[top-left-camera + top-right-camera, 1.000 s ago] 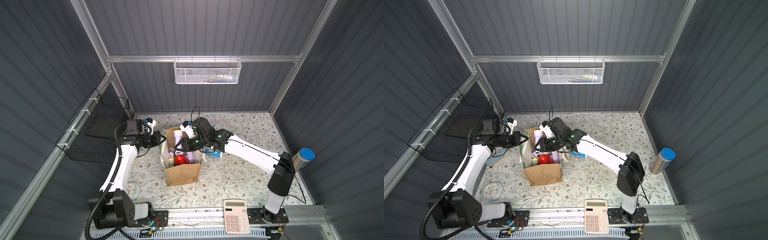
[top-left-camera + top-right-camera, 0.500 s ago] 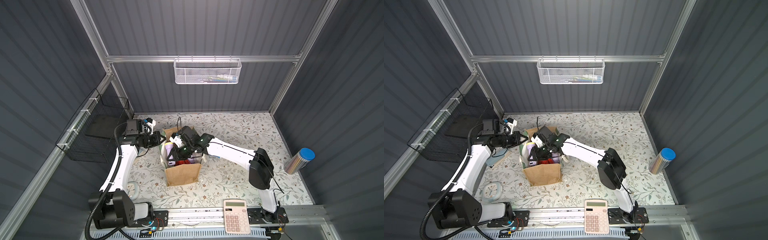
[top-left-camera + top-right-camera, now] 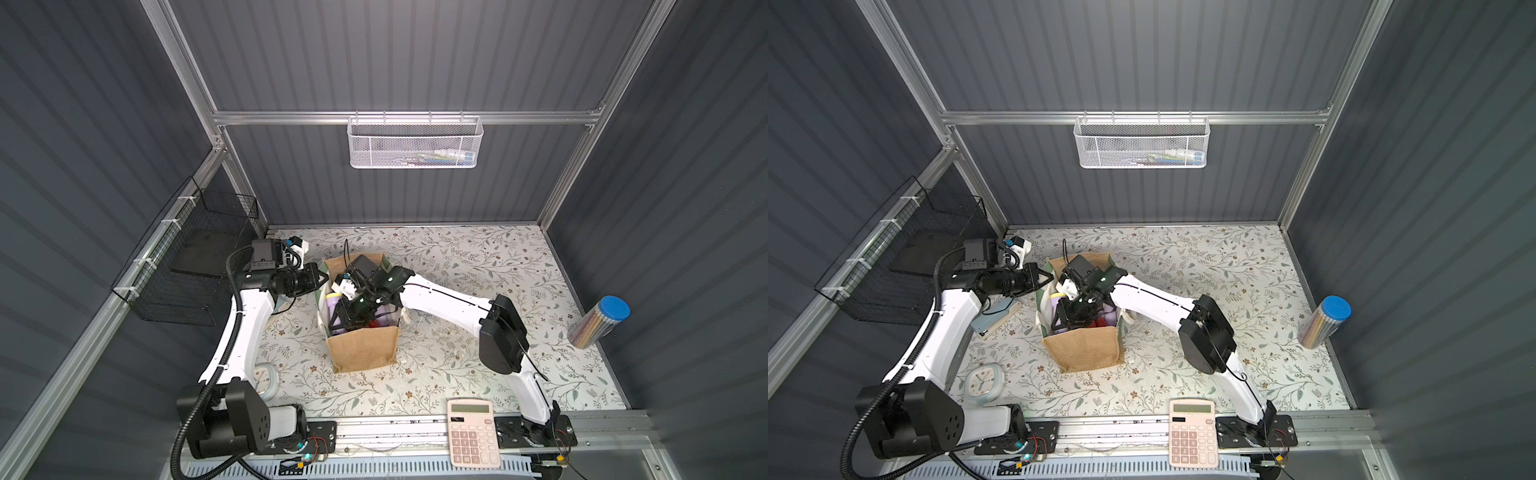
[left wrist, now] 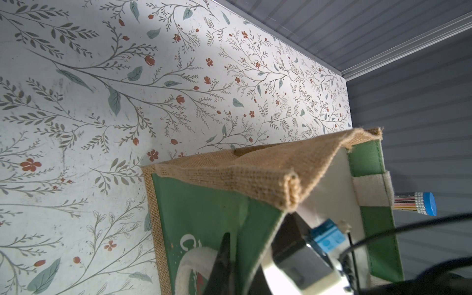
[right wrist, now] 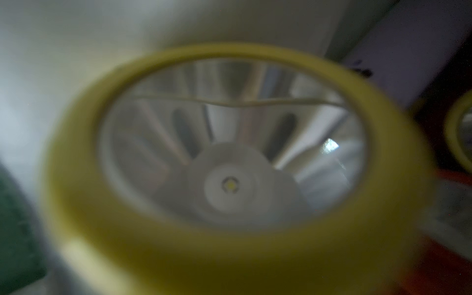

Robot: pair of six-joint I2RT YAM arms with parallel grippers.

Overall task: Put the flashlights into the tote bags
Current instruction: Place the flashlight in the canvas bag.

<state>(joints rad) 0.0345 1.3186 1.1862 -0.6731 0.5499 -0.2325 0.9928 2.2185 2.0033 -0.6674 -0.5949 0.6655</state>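
Observation:
The tote bag [image 3: 363, 347] [image 3: 1086, 347] stands open at the table's middle, tan jute with green side panels. My left gripper [image 3: 322, 279] [image 3: 1047, 277] is shut on its left green panel near the rim; the left wrist view shows a black finger [image 4: 224, 255] pressed against that panel [image 4: 204, 217]. My right gripper [image 3: 353, 316] [image 3: 1073, 318] reaches down inside the bag among lilac flashlights [image 3: 332, 300] [image 3: 1054, 300] and a red one [image 3: 374, 323]. Its fingers are hidden. A flashlight's yellow ring [image 5: 229, 255] and lens fill the right wrist view.
A clear pencil tube with a blue lid [image 3: 598, 322] [image 4: 413, 203] leans at the right wall. A pink calculator [image 3: 471, 432] lies on the front rail and a pale clock [image 3: 984, 382] at the front left. A black wire basket [image 3: 187, 266] hangs on the left wall.
My right arm has swung left from the bag's right rim and dipped its gripper down into the bag. My left gripper has stayed on the bag's panel.

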